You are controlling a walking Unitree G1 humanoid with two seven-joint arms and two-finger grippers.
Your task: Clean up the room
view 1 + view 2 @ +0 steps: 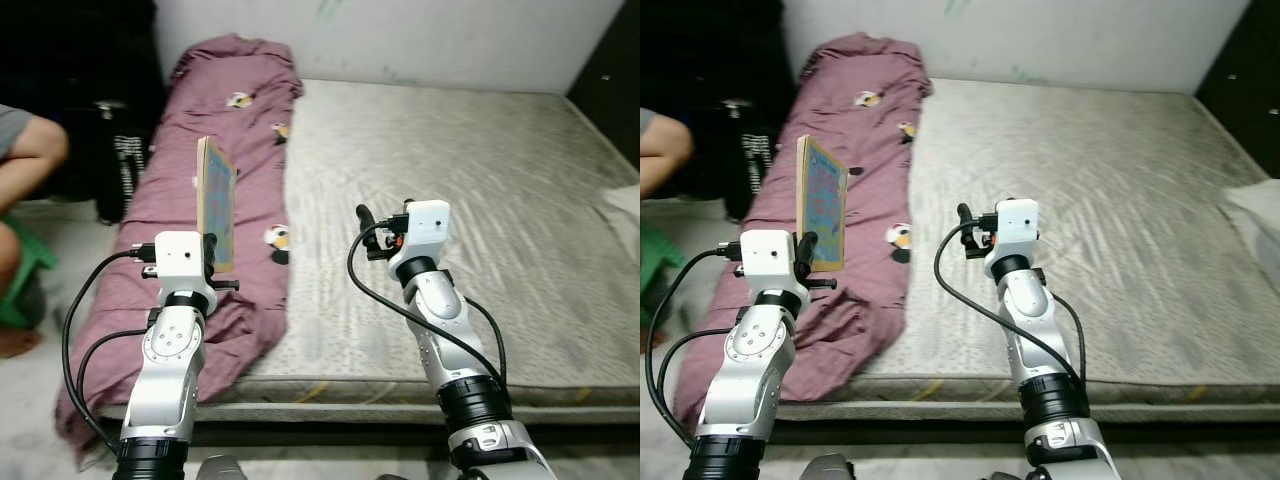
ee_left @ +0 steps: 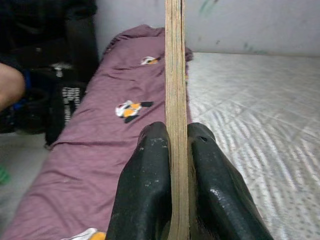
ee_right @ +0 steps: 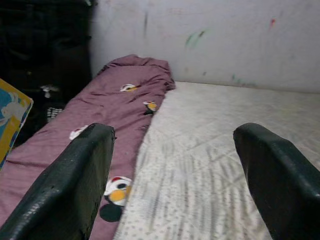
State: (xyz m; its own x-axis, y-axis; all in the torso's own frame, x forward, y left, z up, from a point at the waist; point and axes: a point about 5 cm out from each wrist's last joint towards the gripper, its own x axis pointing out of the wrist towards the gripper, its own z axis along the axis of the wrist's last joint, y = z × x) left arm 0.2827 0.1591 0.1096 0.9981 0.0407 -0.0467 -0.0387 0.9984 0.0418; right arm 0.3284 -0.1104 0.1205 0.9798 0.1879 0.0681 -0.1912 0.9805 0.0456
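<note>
My left gripper (image 1: 213,252) is shut on the lower edge of a thin book (image 1: 217,203) with a colourful cover, holding it upright above the maroon blanket (image 1: 210,150). In the left wrist view the book (image 2: 175,75) stands edge-on between the two black fingers (image 2: 145,195). My right gripper (image 1: 366,222) hovers open over the grey mattress (image 1: 480,200) with nothing between its fingers (image 3: 75,185). The blanket, printed with small penguin figures, lies along the mattress's left side and hangs over its edge.
A person's arm and knee (image 1: 25,160) show at the far left beside a green stool (image 1: 25,265). Dark bags (image 1: 110,150) stand against the wall by the bed. A white cloth (image 1: 625,205) lies at the mattress's right edge. A dark cabinet (image 1: 610,70) stands at the right.
</note>
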